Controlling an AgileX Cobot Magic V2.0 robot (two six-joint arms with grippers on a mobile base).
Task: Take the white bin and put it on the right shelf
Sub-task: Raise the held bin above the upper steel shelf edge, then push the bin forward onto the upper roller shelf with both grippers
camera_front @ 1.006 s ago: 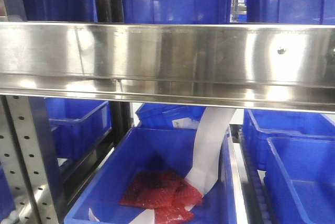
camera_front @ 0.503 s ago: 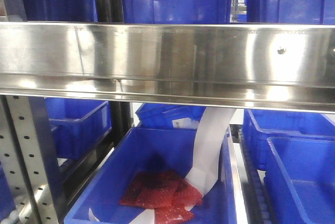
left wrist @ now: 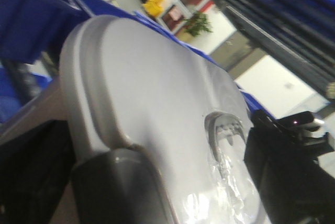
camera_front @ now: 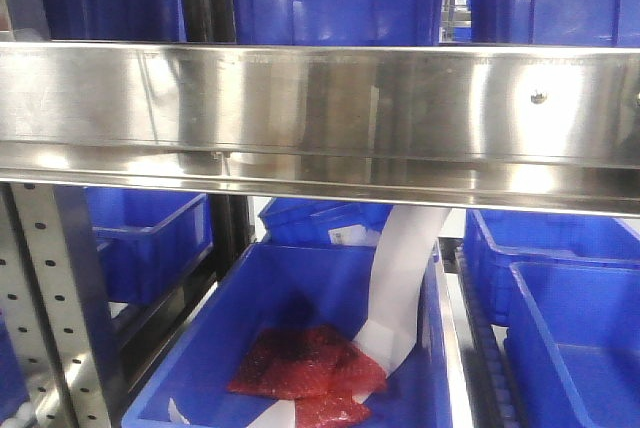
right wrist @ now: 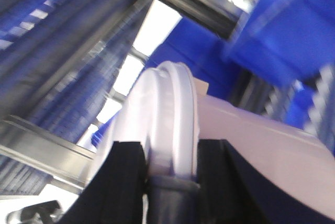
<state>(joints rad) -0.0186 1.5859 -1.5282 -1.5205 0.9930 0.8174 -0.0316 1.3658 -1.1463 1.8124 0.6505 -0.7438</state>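
Fingers of my left pincer stand on either side of the white bin. One dark grey pad lies against its ridged edge at lower left. The black finger opposite sits at the right, just beside a moulded handle recess under crinkled clear film. The bin's pale wall fills the gap between them, so the jaws are clamped onto it.

From the front camera, a perforated upright stands at far left, below the shelf. The shelf's broad shiny rail crosses the whole width and has a small screw toward its right end. The bin's underside shows only as a pale band along the very top edge, above the middle of that rail, with dark blue crates behind it. Blue shows between bin and rail, and I cannot tell whether the bin rests on anything. Under the rail, an open crate holds red packets. A white paper strip droops into it just to their right, and further crates sit at far right.

My right pincer is closed on the bin's overhanging lid rim, which is wedged between one black finger on each side. The background there is blurred blue.
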